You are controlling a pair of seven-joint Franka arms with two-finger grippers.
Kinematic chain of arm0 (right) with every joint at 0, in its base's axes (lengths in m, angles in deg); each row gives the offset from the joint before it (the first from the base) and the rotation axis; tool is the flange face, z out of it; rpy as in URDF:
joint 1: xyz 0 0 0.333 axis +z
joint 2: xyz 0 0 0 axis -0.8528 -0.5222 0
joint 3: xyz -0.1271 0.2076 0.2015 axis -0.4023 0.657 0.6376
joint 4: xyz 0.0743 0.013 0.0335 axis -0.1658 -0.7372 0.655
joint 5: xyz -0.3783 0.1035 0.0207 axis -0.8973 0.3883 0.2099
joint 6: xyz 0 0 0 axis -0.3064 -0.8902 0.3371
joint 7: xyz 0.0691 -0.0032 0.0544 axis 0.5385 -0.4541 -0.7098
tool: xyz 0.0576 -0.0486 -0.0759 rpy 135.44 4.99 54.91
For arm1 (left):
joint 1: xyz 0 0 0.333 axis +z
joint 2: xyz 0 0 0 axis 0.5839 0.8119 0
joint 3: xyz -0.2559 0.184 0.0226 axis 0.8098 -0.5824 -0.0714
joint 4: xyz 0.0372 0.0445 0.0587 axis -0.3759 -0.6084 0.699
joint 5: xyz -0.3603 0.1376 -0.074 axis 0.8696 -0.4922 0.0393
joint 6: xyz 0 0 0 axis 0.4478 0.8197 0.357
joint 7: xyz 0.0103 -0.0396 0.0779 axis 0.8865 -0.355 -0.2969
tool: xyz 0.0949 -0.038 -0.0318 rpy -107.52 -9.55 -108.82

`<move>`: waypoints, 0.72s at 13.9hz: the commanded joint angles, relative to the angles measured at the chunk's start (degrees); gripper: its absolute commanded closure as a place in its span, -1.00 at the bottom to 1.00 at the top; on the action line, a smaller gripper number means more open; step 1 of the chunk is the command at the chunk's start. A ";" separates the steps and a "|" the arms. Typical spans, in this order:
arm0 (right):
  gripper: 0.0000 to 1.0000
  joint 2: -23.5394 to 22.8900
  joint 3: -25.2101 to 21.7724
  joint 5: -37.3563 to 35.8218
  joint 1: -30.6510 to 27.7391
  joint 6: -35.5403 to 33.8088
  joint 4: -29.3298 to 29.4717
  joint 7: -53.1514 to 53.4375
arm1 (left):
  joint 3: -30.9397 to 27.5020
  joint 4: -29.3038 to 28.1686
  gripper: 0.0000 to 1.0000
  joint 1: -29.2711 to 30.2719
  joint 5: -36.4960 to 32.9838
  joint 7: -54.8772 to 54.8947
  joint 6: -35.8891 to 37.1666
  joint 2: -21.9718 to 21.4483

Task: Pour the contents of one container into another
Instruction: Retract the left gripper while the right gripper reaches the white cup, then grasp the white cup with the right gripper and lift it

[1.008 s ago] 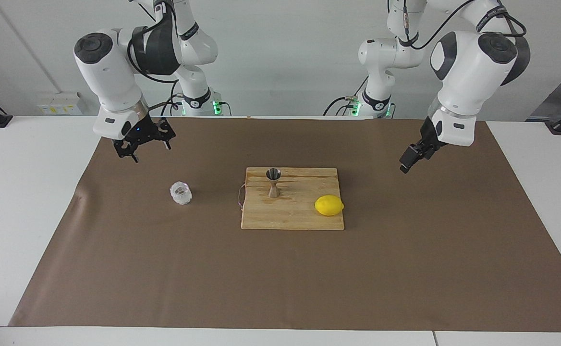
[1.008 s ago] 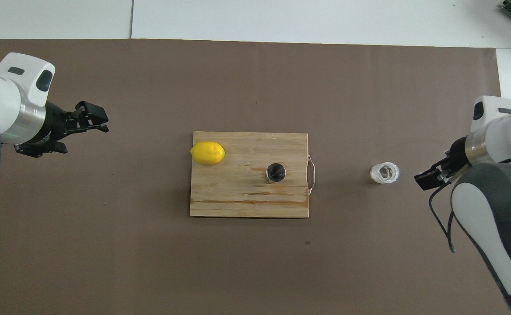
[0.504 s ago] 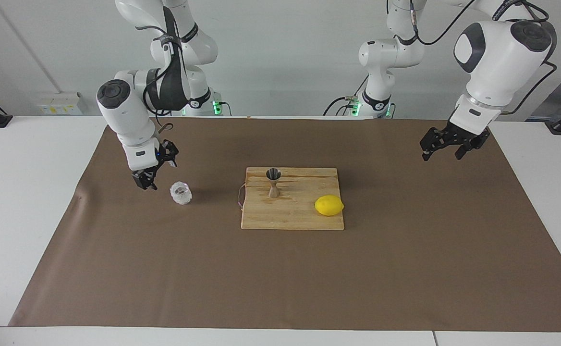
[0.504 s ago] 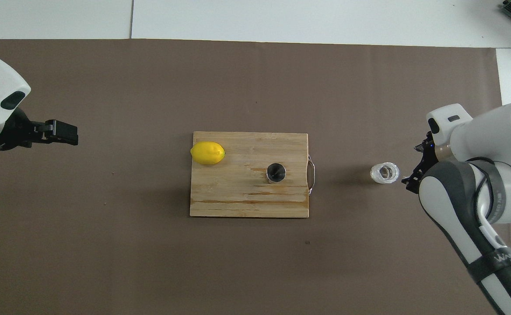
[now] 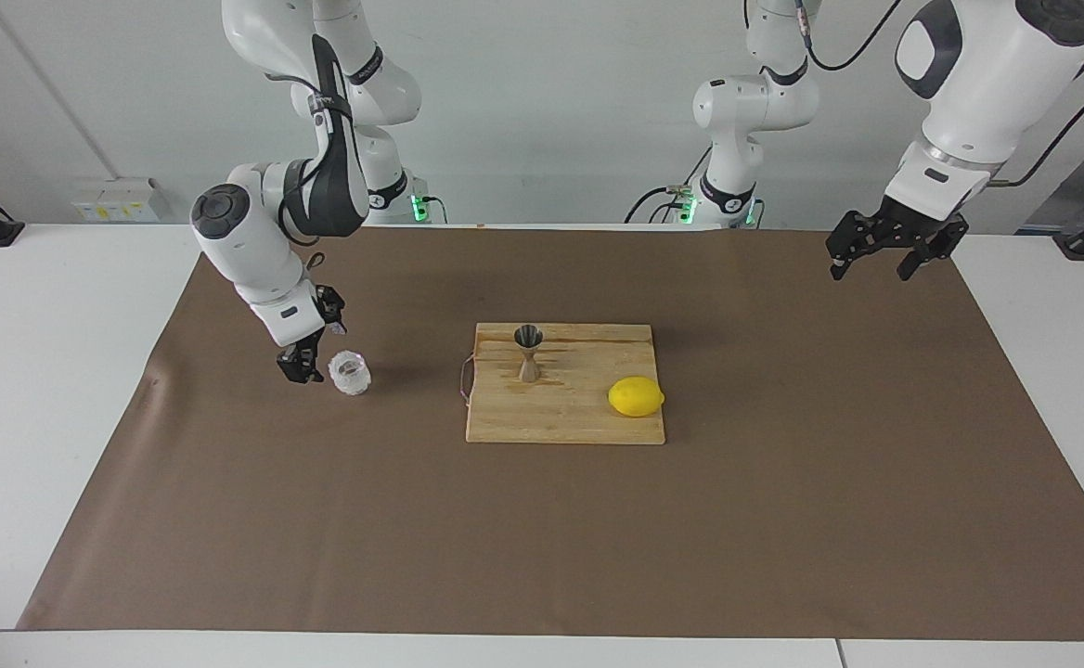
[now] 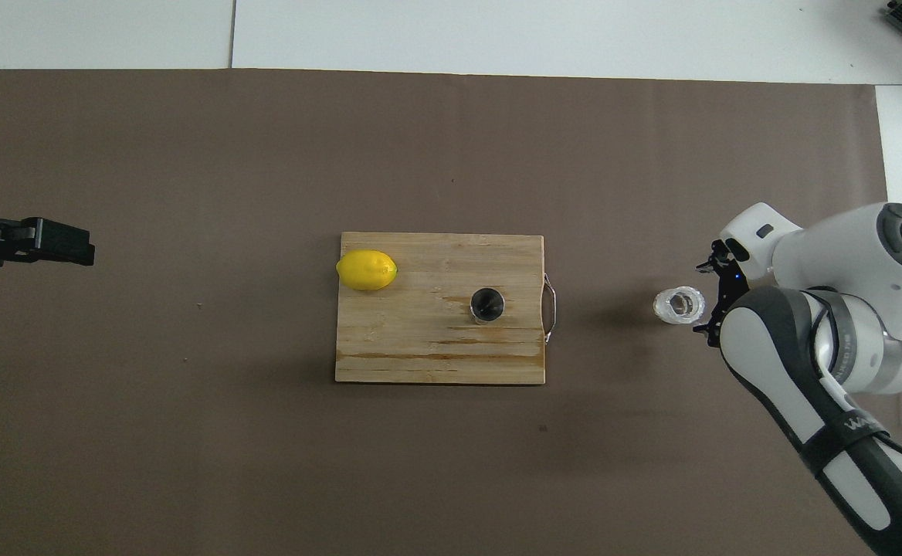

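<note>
The clear faceted glass cup (image 5: 349, 373) (image 6: 679, 305) stands upright on the brown mat, toward the right arm's end of the table. My right gripper (image 5: 313, 345) (image 6: 703, 299) is low and open, right beside the cup on the side away from the board. Nothing sits between its fingers, and I cannot tell whether they touch the cup. The silver hourglass jigger (image 5: 529, 353) (image 6: 486, 304) stands upright on the wooden cutting board (image 5: 565, 417) (image 6: 420, 347). My left gripper (image 5: 871, 267) (image 6: 61, 243) hangs open and empty above the mat at the left arm's end.
A yellow lemon (image 5: 636, 397) (image 6: 366, 270) lies on the board's corner toward the left arm. The board has a small wire handle (image 6: 550, 307) on the side facing the cup. The brown mat (image 5: 783, 520) covers most of the white table.
My right gripper came down and moved in beside the glass cup. My left arm lifted and drew back toward its own end of the table. Cup, jigger and lemon stayed put.
</note>
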 commanded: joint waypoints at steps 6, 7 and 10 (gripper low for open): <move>-1.00 -1.54 0.11 3.47 -1.50 6.64 -4.13 -11.96 | 0.58 1.34 -1.00 1.16 -1.14 0.47 4.59 -1.10; -1.00 -2.07 0.11 4.95 -1.68 8.30 -4.13 -14.24 | 0.58 1.16 -1.00 1.16 -1.14 0.47 4.59 -1.28; -1.00 -4.09 0.11 10.05 -1.85 9.28 -4.13 -20.05 | 0.66 0.89 -1.00 1.25 -1.06 0.99 4.33 -1.37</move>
